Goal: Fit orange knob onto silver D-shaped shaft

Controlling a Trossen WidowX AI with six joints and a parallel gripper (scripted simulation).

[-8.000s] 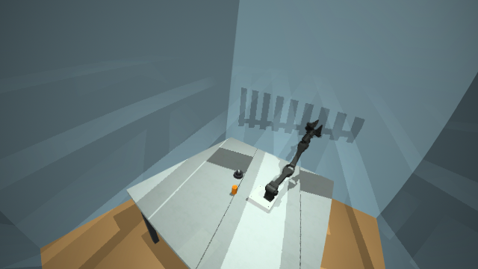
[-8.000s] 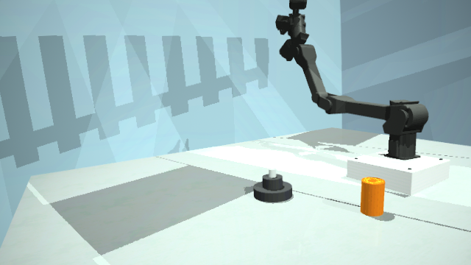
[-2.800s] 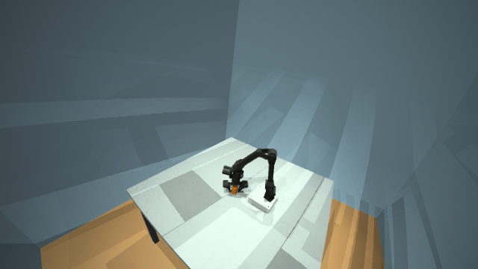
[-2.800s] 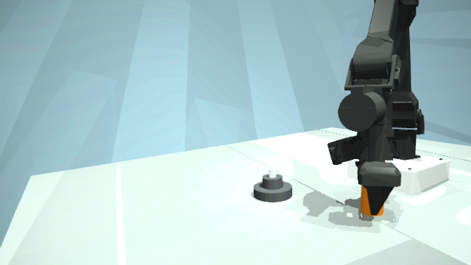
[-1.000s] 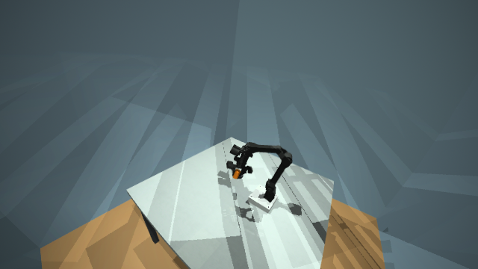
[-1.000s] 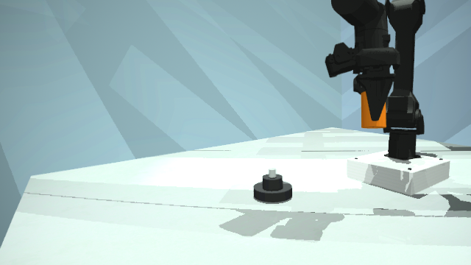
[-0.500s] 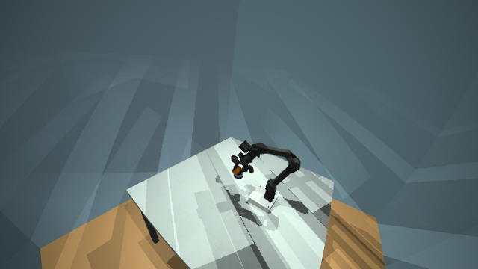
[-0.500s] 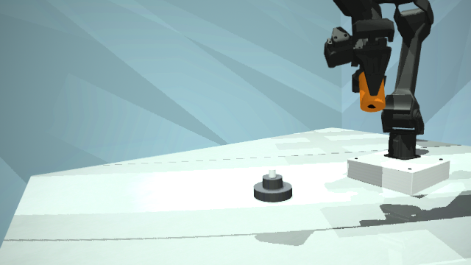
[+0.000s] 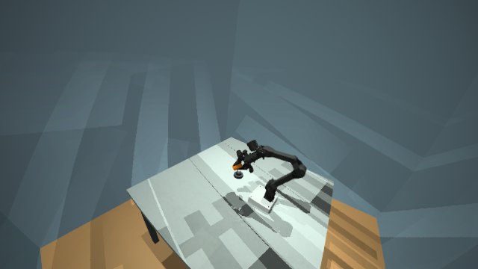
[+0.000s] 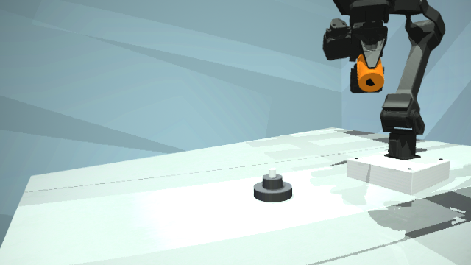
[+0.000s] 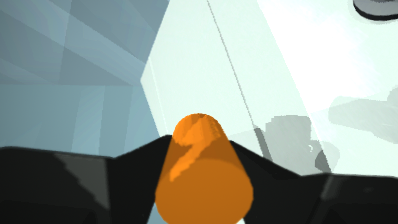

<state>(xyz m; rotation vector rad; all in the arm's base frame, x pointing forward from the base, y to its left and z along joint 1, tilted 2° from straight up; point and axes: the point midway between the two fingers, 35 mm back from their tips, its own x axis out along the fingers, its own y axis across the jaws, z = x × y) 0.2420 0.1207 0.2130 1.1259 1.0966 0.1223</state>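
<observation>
My gripper (image 9: 242, 167) (image 10: 371, 62) (image 11: 198, 143) was clamped on the orange knob (image 9: 237, 167) (image 10: 369, 73) (image 11: 202, 185), held in the air w/ its hole end tilted twd the ext. cam, apart from the pedestal (image 9: 238, 175) (image 10: 273, 192) (image 11: 380, 9) & its bare shaft (image 10: 272, 172).
</observation>
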